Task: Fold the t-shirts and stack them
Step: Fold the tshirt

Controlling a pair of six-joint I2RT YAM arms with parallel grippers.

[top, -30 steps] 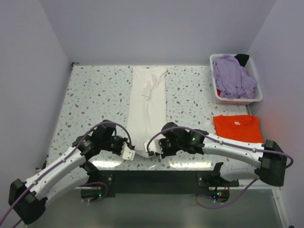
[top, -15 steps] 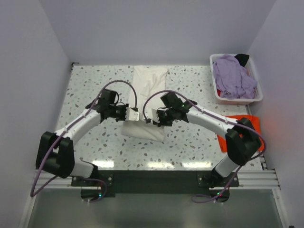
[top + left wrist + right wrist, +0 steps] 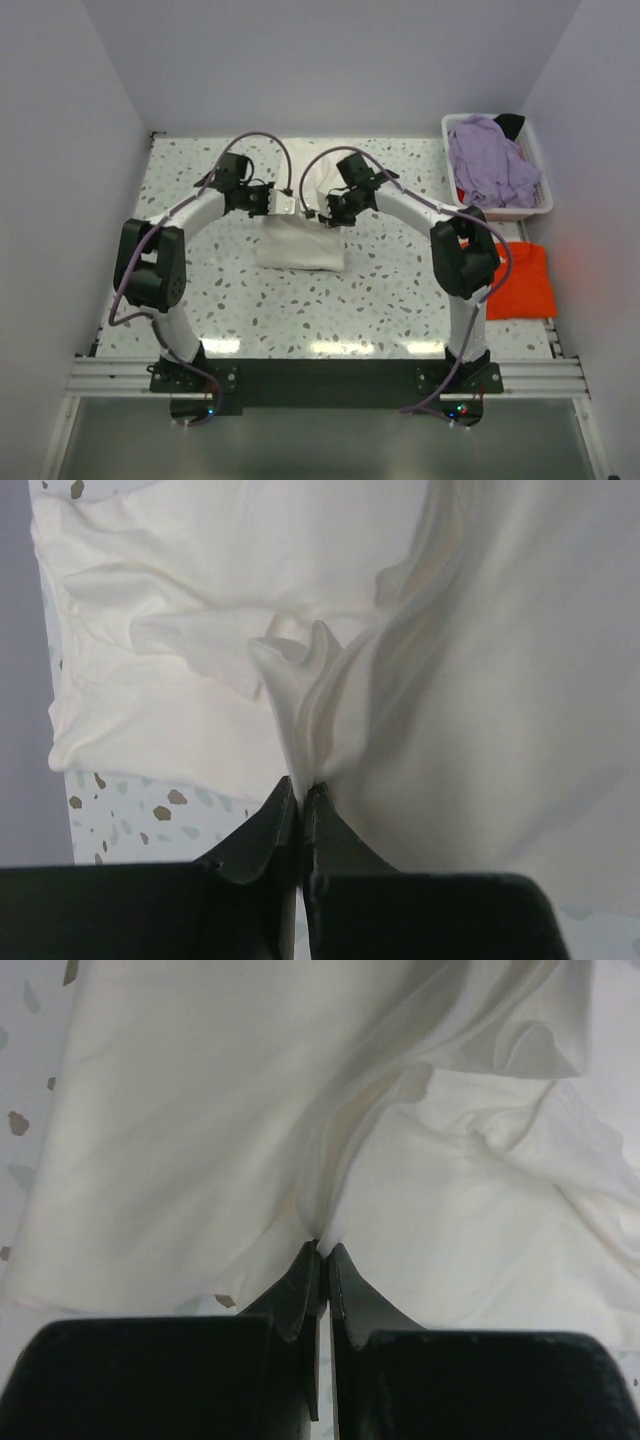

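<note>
Top external view: the cream-white t-shirt lies in the middle of the speckled table, doubled over itself. Its fold forms a bulging near edge, and a narrower strip of the same cloth runs on toward the far wall. Both arms reach out over it from either side. The left gripper and the right gripper sit close together above the shirt's far half, each at an upper edge of the doubled layer. The folded bulk lies just on the near side of them.

In the left wrist view, the left gripper has its fingers pinched tight on a peaked ridge of the cream-white t-shirt. Smooth cloth spreads to the right of the tips and a rumpled layer to the left.

In the right wrist view, the right gripper is likewise clamped on a crease of the cream-white t-shirt, which fans away from the tips on both sides.

The orange-red t-shirt lies flat at the table's right edge, partly behind the right arm and well apart from both grippers. The lavender t-shirt is heaped in the white basket at the far right corner.
</note>
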